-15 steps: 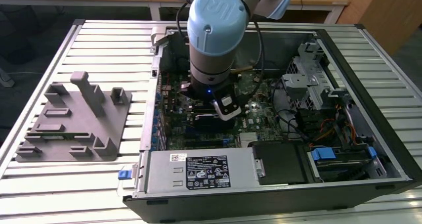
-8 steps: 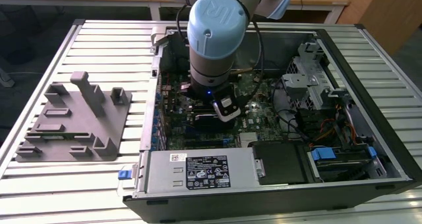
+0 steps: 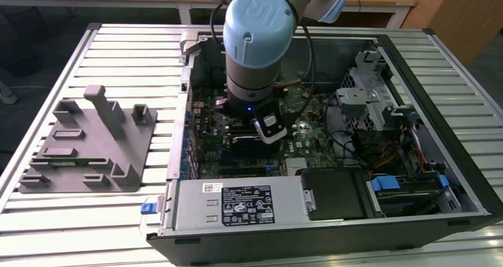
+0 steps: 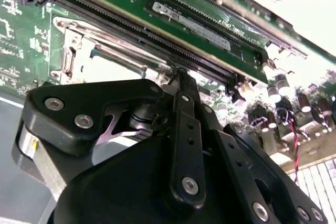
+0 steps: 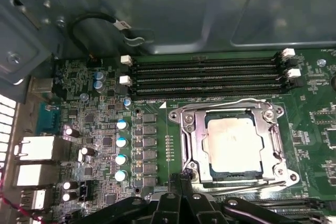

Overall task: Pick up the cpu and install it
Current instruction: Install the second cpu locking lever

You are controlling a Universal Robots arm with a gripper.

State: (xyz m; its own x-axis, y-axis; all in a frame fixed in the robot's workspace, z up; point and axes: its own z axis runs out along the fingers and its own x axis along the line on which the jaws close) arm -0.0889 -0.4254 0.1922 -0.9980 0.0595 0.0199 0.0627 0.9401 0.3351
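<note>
Step in hand, by my read: the install end of the job, not the pick. The cpu [image 5: 233,145] is already sitting flat in the socket on the motherboard [image 5: 94,129], silver top facing up, with the metal frame [image 5: 191,140] lying around its edges. I cannot tell whether that frame is latched. The gripper [image 5: 182,182] is hanging just beside the frame's edge. Its fingers are looking pressed together, with no gap showing between them in either wrist view and nothing held. The tips are close to the frame, but I cannot tell if they are touching it. In the exterior view the arm [image 3: 255,37] is reaching straight down into the open computer case [image 3: 463,178], about mid-board. The power supply [image 3: 235,205] is sitting at 6 o'clock from the arm, and the grey holder [image 3: 86,149] is lying on the table [image 3: 118,49] at 9 o'clock, well apart from the case. Judging the next move: it is calling for care around the seated chip, meaning no sideways drag across the frame and no snagging on the memory slots [image 5: 210,77] near the socket.
</note>
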